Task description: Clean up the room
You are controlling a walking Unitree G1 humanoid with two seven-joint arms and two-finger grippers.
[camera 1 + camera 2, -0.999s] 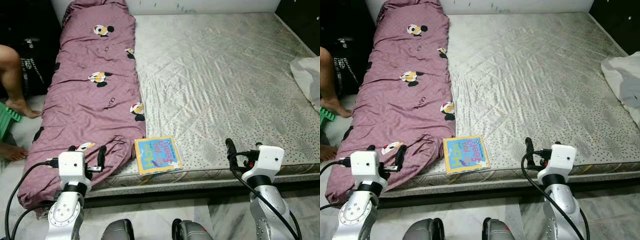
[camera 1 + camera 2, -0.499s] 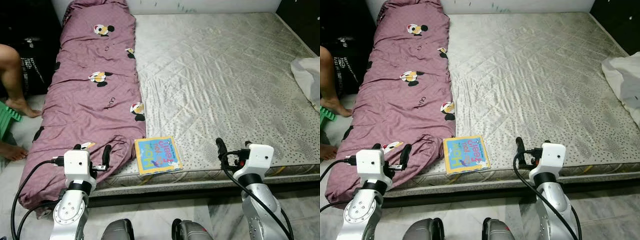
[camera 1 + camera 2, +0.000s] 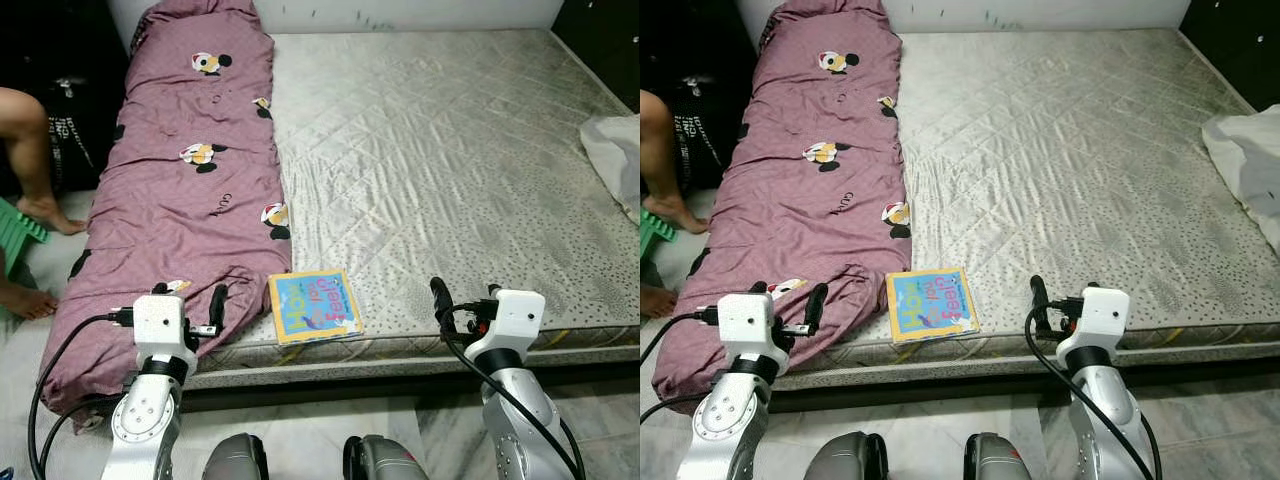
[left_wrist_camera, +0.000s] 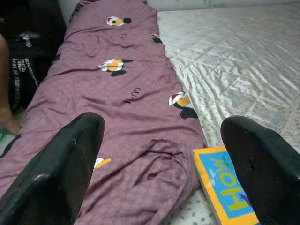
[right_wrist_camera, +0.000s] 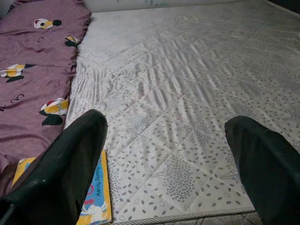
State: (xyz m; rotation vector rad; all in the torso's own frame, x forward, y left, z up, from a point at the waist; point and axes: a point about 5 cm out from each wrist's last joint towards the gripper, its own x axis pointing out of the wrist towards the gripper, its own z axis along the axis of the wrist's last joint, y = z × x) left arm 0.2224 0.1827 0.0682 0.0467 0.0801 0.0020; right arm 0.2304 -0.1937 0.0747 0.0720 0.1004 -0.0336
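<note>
We stand at the foot of a bare quilted mattress (image 3: 440, 160), both arms raised before us at its near edge. Our left gripper (image 3: 187, 297) hovers over the lower end of a purple quilt (image 3: 180, 190) — its two black fingers (image 4: 61, 164) are spread wide, holding nothing. Our right gripper (image 3: 465, 295) hangs over the mattress edge, well right of the quilt, and its fingers (image 5: 65, 164) are likewise parted and empty.

The quilt, printed with cartoon mice, lies in a long rumpled strip down the left side of the mattress, its near end drooping over the edge toward the floor. Just beside its lower right corner lies a book (image 3: 314, 307), flat on the mattress near the front edge, cover up — blue with a yellow border and bright lettering. It sits between our two grippers, nearer the left one, and touches neither.

At the far right edge a white cloth (image 3: 615, 155) rests on the mattress. To the left of the bed we see a person's bare leg (image 3: 35, 160) and foot on the floor, with a green object (image 3: 20, 225) just beside it.
</note>
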